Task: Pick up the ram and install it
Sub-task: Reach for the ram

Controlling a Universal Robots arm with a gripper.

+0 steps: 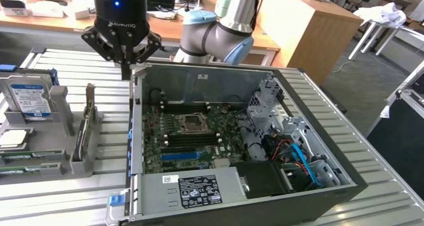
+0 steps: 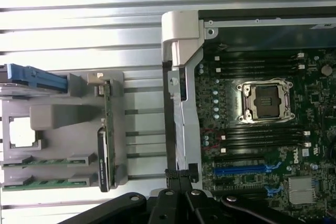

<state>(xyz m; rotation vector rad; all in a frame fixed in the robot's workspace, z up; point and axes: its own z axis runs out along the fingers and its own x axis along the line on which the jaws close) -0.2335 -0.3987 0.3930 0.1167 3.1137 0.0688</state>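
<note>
Two green ram sticks (image 1: 23, 155) (image 2: 44, 161) lie side by side in the grey holder (image 1: 46, 136) at the exterior view's left. My black gripper (image 1: 125, 67) (image 2: 178, 176) hangs shut, with nothing between its fingers, over the left wall of the open computer case (image 1: 136, 112), between holder and case. The ram lies well apart from it, toward the holder's near end. Inside the case, the motherboard (image 1: 188, 136) shows dark memory slots (image 2: 262, 136) beside the CPU socket (image 2: 265, 100).
A hard drive (image 1: 30, 99) with a blue-white label stands in the holder. A green card (image 1: 88, 124) stands on edge in the holder's right side. A power supply (image 1: 198, 188) and a drive cage (image 1: 285, 131) fill the case's near and right parts.
</note>
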